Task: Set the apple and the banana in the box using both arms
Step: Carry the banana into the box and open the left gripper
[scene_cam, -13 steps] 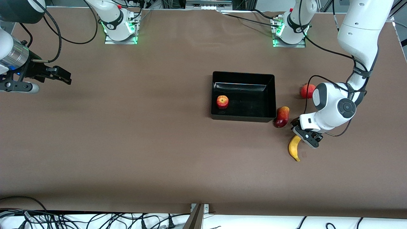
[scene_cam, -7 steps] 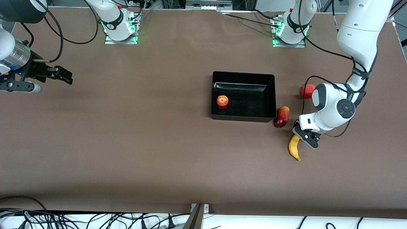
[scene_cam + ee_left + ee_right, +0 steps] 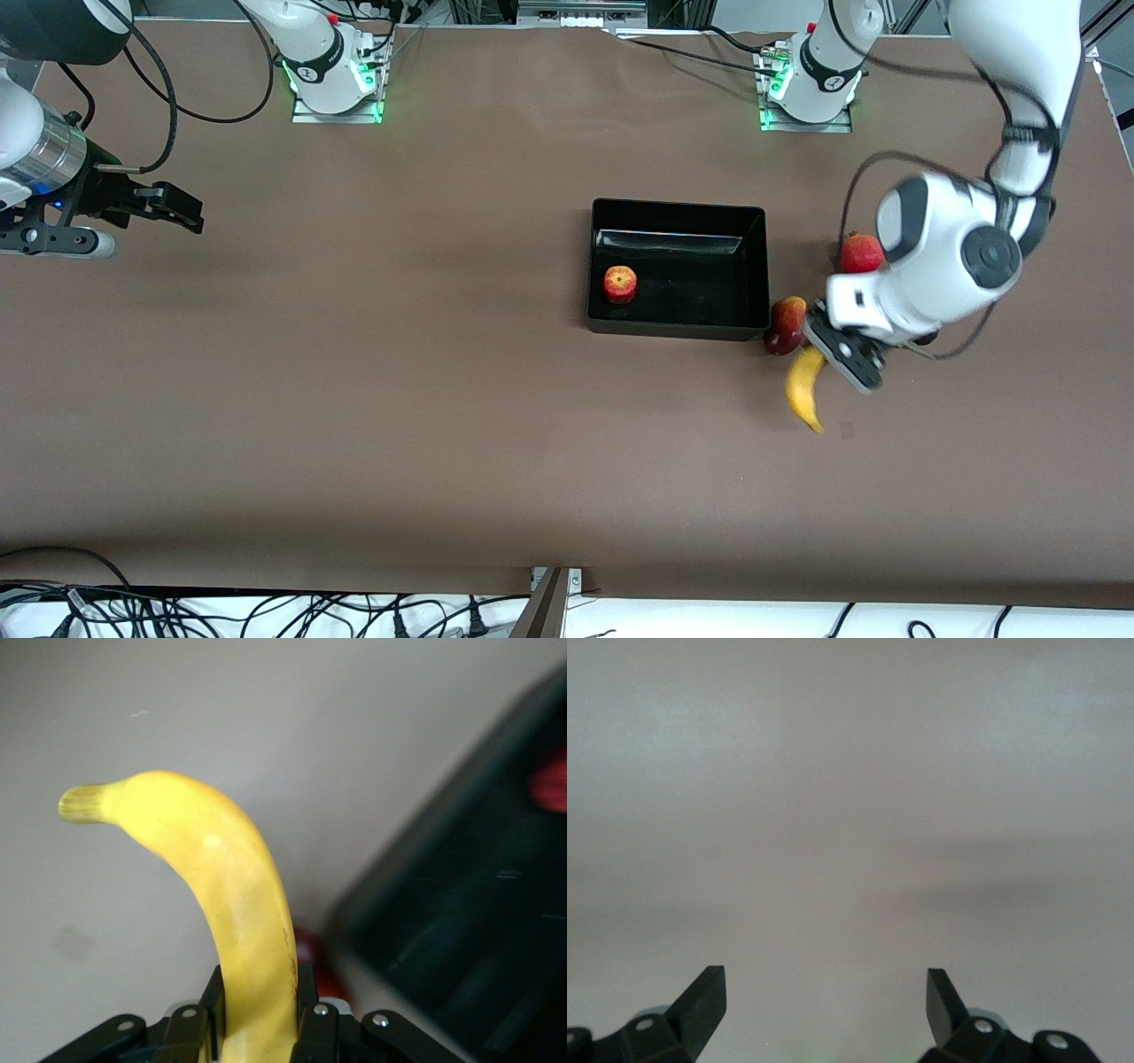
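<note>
brown table (image 3: 399, 372), banana (image 3: 802, 390) (in left pincer (image 3: 828, 354))

The white jointed left arm (image 3: 1019, 80) descends from the upper right of the front view, its wrist bent toward the frame's centre. Its black 2-finger left gripper (image 3: 828, 350) sits right of centre, raised off the table, fingers (image 3: 306, 1010) clamped on the curved yellow banana (image 3: 803, 390). The white right arm (image 3: 35, 151) waits at the upper left edge of the frame, its black right gripper (image 3: 182, 211) held with fingers (image 3: 704, 997) spread wide apart.
</note>
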`<state>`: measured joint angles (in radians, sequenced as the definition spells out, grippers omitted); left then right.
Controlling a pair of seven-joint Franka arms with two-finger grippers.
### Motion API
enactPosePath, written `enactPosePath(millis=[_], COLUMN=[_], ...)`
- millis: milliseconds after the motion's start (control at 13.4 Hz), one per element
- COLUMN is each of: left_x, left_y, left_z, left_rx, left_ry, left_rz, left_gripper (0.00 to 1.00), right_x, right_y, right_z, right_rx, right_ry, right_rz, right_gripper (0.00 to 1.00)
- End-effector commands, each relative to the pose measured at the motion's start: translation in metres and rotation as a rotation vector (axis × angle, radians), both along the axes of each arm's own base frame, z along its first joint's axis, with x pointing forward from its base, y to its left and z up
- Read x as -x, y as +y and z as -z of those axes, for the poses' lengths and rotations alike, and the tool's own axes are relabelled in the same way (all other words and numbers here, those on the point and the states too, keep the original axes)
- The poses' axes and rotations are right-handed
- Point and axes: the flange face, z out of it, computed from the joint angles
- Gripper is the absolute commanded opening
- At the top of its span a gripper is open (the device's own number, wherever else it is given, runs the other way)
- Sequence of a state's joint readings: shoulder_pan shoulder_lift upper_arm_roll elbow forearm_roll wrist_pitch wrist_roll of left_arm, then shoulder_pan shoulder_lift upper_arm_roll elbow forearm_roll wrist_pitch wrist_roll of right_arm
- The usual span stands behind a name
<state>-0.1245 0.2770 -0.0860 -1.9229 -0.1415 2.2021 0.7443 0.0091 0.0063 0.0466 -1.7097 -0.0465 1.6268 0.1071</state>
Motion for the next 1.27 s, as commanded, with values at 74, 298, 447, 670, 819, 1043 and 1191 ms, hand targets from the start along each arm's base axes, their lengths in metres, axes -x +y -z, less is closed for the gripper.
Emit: enactPosePath(millis=[74,298,447,670,819,1043,1191], left_x=[0.082,0.118,0.134,0.139,0.141,0.137,0.138], left_y=[-0.065,-0.092,-0.106,-0.119,-0.123,-0.126,-0.133], left_z=[0.004,0.037,0.052,0.06,0.061,0.083,0.105], left_rx=[-0.021,-0.046,-0.052,-0.057,-0.056,-0.051,-0.051], left_ry=[0.102,0.147,0.153,0.162,0.155,0.144,0.139], left_rz=[0.046,0.088,0.119,0.109,0.112,0.105,0.107], left_gripper=[0.0,0.0,0.0,0.0,0.0,0.0,0.0], right_x=[-0.001,-0.001,-0.002,-0.002,-0.002,-0.002,-0.002], right_y=[0.003,0.002,0.003,0.003,0.003,0.003,0.003], right_z=[-0.005,-0.005,-0.004,-0.004,-0.004,-0.004,-0.004], right_rx=[-0.013,-0.015,-0.02,-0.02,-0.019,-0.021,-0.021], right_ry=[0.006,0.008,0.005,0.005,0.007,0.008,0.008], right_rz=[0.01,0.004,0.009,0.009,0.01,0.009,0.011], right_gripper=[1.0,1.0,1.0,1.0,1.0,1.0,1.0])
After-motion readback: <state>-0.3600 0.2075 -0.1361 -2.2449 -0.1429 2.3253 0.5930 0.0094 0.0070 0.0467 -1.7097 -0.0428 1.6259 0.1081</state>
